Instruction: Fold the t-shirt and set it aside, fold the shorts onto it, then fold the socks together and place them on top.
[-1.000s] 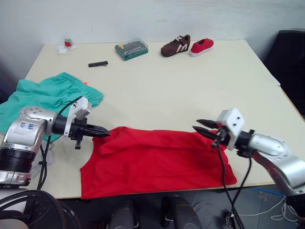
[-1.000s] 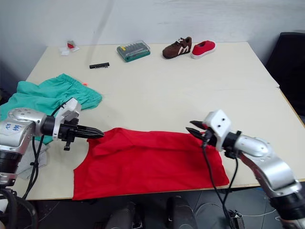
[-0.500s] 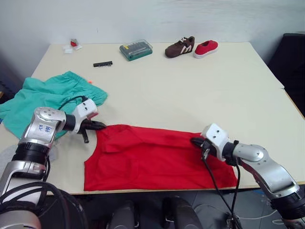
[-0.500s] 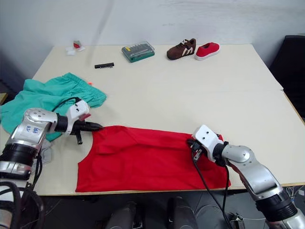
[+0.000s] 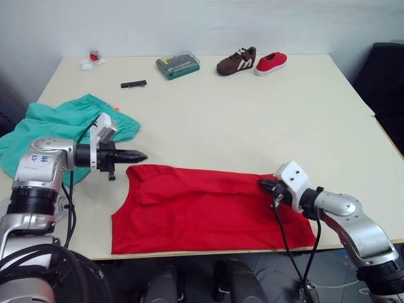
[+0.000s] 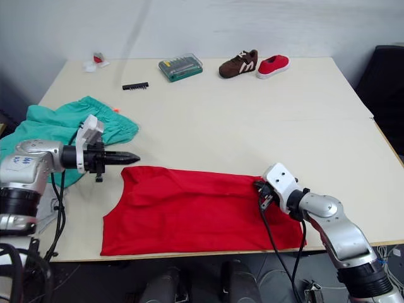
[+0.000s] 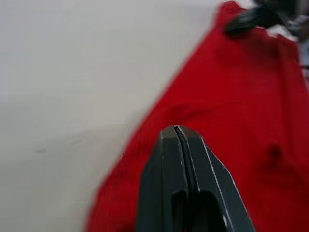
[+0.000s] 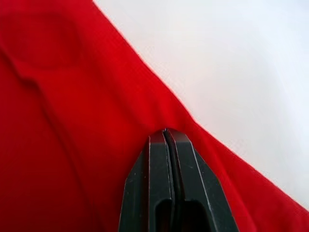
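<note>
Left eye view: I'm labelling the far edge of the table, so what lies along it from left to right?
Small red-and-white bits → black comb-like strip → green bit case → brown shoe → red shoe.

t-shirt (image 5: 202,208): matt red cloth | table (image 5: 265,120): smooth matt cream

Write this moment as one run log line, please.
stage: t-shirt fold | left hand: shut, beside shirt's far left corner | right hand: shut at far right edge | shorts: unfolded
</note>
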Available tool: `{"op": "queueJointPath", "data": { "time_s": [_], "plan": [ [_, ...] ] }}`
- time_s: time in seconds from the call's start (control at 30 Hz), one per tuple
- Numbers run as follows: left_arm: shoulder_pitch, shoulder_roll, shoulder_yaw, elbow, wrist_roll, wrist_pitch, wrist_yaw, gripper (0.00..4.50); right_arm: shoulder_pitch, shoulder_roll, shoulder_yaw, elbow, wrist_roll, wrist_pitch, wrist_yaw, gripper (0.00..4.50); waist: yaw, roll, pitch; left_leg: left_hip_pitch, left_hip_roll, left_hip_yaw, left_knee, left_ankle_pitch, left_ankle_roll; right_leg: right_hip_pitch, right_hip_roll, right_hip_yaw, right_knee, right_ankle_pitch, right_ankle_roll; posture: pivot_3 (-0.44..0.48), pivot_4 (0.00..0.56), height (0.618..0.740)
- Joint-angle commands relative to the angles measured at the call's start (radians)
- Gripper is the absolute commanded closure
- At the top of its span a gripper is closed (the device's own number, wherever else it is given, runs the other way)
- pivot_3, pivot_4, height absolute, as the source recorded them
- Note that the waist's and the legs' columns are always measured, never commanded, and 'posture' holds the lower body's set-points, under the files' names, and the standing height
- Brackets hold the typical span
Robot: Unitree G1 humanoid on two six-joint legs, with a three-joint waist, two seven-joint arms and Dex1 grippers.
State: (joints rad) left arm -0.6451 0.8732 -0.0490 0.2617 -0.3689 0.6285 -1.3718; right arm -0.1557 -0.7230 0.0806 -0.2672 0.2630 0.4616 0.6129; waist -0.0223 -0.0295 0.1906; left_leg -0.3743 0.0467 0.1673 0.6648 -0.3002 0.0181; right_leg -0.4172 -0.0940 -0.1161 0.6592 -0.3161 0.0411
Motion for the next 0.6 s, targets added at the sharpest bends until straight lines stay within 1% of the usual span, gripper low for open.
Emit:
{"op": "queueJointPath", "data": {
  "time_s": [0.03, 0.13, 0.17, 0.23, 0.3, 0.43, 0.53, 0.6],
  "plan": [
    [0.029, 0.015, -0.043, -0.06, 0.028, 0.015, 0.003, 4.5, -0.019, 0.009, -0.007, -0.014, -0.014, -0.004, 0.018, 4.48, -0.004, 0.0, 0.0, 0.0, 0.0, 0.0, 0.0, 0.0, 0.0, 0.0, 0.0, 0.0, 0.0, 0.0, 0.0, 0.0, 0.15, 0.74],
    [0.023, -0.02, -0.092, 0.005, 0.098, -0.035, 0.062, 4.5, -0.029, 0.019, 0.003, -0.006, -0.025, -0.005, 0.03, 4.48, -0.005, 0.0, 0.0, 0.0, 0.0, 0.0, 0.0, 0.0, -0.001, 0.0, 0.0, 0.0, 0.0, 0.0, 0.0, 0.0, 0.15, 0.74],
    [0.008, -0.044, -0.108, 0.051, 0.143, -0.076, 0.118, 4.5, -0.031, 0.02, 0.012, -0.005, -0.029, -0.005, 0.04, 4.48, -0.004, 0.0, 0.0, 0.0, 0.0, 0.0, 0.0, 0.0, -0.001, 0.0, 0.0, 0.0, 0.0, 0.0, 0.0, 0.0, 0.15, 0.74],
    [-0.023, -0.093, -0.111, 0.128, 0.193, -0.13, 0.207, 4.5, -0.027, 0.018, 0.028, -0.009, -0.037, -0.004, 0.063, 4.48, -0.003, 0.0, 0.0, 0.0, 0.0, 0.0, 0.0, 0.0, 0.0, 0.0, 0.0, 0.0, 0.0, 0.0, 0.0, 0.0, 0.15, 0.74],
    [-0.04, -0.12, -0.111, 0.183, 0.225, -0.176, 0.245, 4.5, -0.017, 0.01, 0.041, -0.016, -0.042, 0.006, 0.084, 4.48, 0.0, 0.0, 0.0, 0.0, 0.0, -0.001, 0.0, 0.0, 0.0, 0.0, 0.0, 0.0, 0.0, 0.0, 0.0, 0.0, 0.15, 0.74],
    [-0.046, -0.117, -0.119, 0.266, 0.268, -0.249, 0.264, 4.5, 0.009, -0.015, 0.054, -0.01, -0.093, -0.005, 0.094, 4.48, 0.0, 0.0, 0.0, 0.0, 0.0, -0.001, 0.0, 0.0, 0.0, 0.0, 0.0, 0.0, 0.0, 0.0, 0.0, 0.0, 0.15, 0.74],
    [-0.079, -0.112, -0.098, 0.34, 0.28, -0.282, 0.292, 4.5, 0.021, -0.02, 0.028, 0.005, -0.119, -0.014, 0.073, 4.48, -0.001, 0.0, 0.0, 0.004, 0.0, -0.001, -0.001, 0.0, 0.0, 0.004, 0.0, 0.0, 0.0, 0.0, 0.0, 0.0, 0.15, 0.74],
    [-0.11, -0.112, -0.081, 0.4, 0.288, -0.323, 0.323, 4.5, 0.028, -0.022, 0.005, 0.013, -0.133, -0.015, 0.054, 4.48, -0.001, 0.0, -0.001, 0.004, 0.0, -0.002, -0.001, -0.001, 0.0, 0.004, 0.0, -0.001, 0.0, 0.0, 0.0, 0.0, 0.15, 0.74]
  ]
}}
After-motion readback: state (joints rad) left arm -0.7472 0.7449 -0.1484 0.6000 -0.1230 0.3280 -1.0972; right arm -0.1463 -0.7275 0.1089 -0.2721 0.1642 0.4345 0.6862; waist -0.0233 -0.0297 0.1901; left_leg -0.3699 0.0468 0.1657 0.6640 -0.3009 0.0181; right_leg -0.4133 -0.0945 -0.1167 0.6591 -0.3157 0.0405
